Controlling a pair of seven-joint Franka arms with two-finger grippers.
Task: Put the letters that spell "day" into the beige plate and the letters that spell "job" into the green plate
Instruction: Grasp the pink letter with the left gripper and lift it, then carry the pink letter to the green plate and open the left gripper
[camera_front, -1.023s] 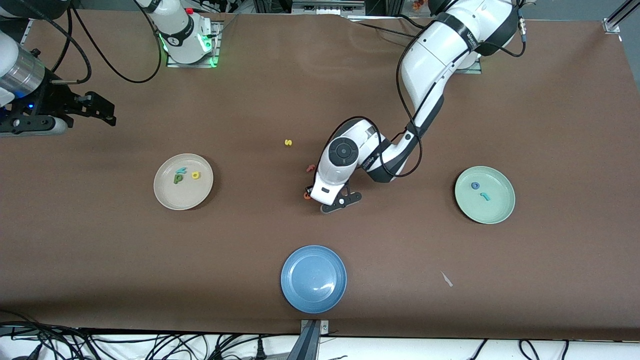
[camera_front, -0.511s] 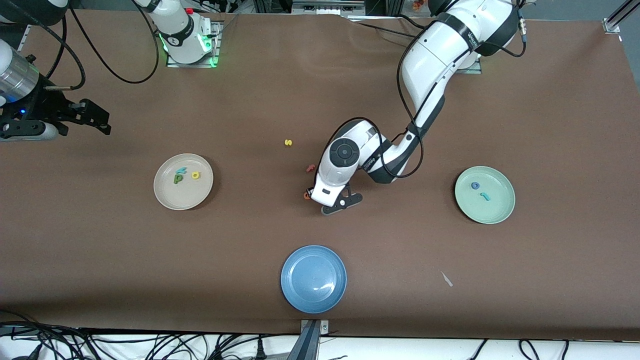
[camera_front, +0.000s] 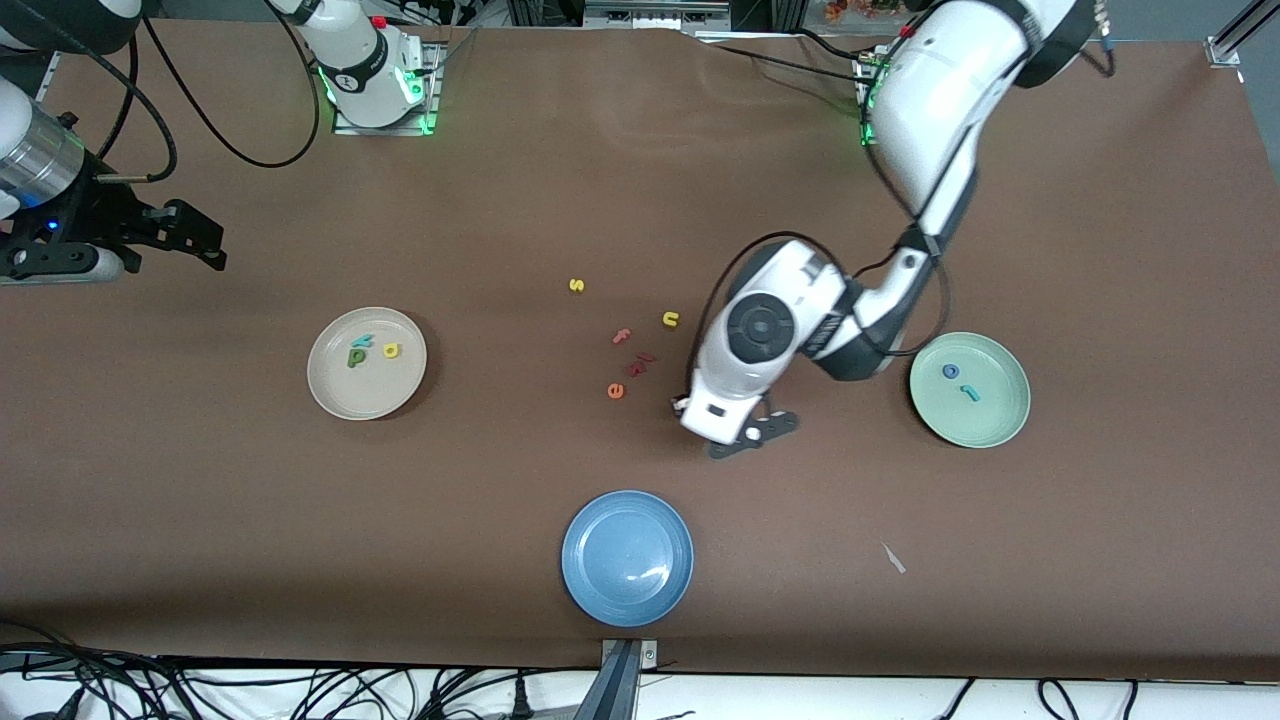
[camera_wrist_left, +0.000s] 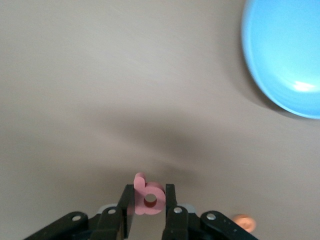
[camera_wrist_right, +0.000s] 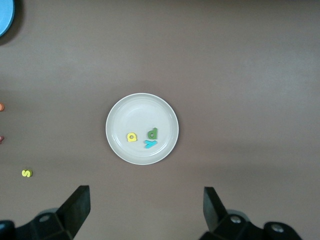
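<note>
**Carry of the "b" to the green plate**

The table (camera_front: 1100, 560) is laid out so that each target sits at one arm's end: the beige plate (camera_front: 367, 363) toward the right arm's end, the green plate (camera_front: 969, 389) toward the left arm's end. The blue plate (camera_front: 627, 558), nearest the front camera, is no target and is empty.

The beige plate is judged complete: "d" (camera_front: 355, 356), "a" (camera_front: 391, 350) and "y" (camera_front: 363, 341) lie in it. The right gripper (camera_wrist_right: 145, 210) is therefore parked with jaws wide, above the table near that plate; the arm waits.

The green plate holds "o" (camera_front: 950, 371) and "j" (camera_front: 969, 392) only, so one letter is outstanding.

The left gripper (camera_wrist_left: 150, 210) is held narrow, clamped on the "b" (camera_wrist_left: 148, 198) (pale red in the wrist view), which is pinched flat between the fingers (camera_wrist_left: 170, 200) so it stays upright. It is over bare table between the loose letters and the green plate.

Distractors are left on the table: "s" (camera_front: 576, 285), "u" (camera_front: 671, 319), "f" (camera_front: 621, 336), "e" (camera_front: 615, 391).
</note>
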